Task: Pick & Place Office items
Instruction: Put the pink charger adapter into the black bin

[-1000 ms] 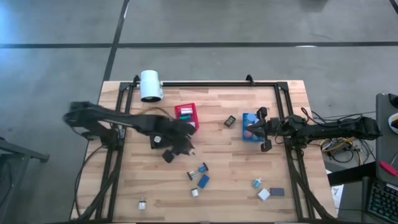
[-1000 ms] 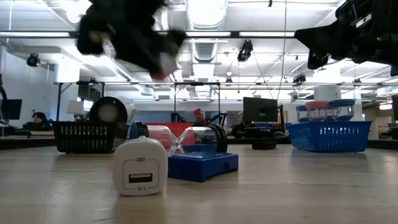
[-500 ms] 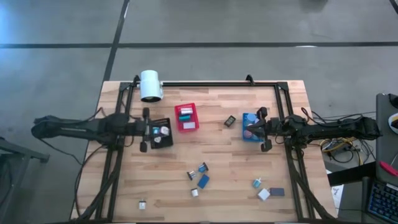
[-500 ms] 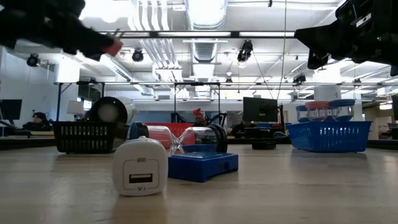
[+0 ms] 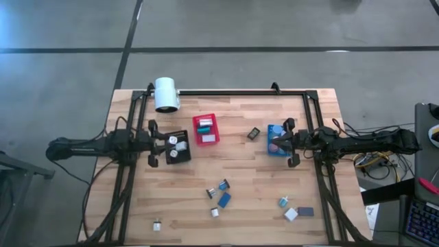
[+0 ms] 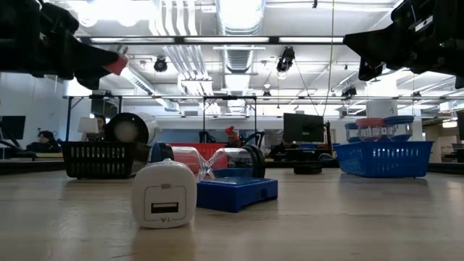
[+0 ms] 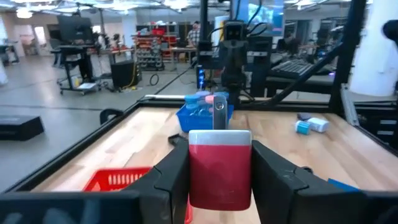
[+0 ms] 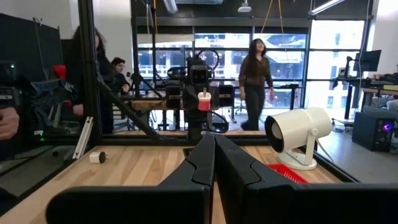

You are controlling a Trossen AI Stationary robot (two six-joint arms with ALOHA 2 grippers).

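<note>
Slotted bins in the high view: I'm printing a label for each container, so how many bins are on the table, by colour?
red slotted plastic bin: 1
blue slotted plastic bin: 1
black slotted plastic bin: 1
Total: 3
</note>
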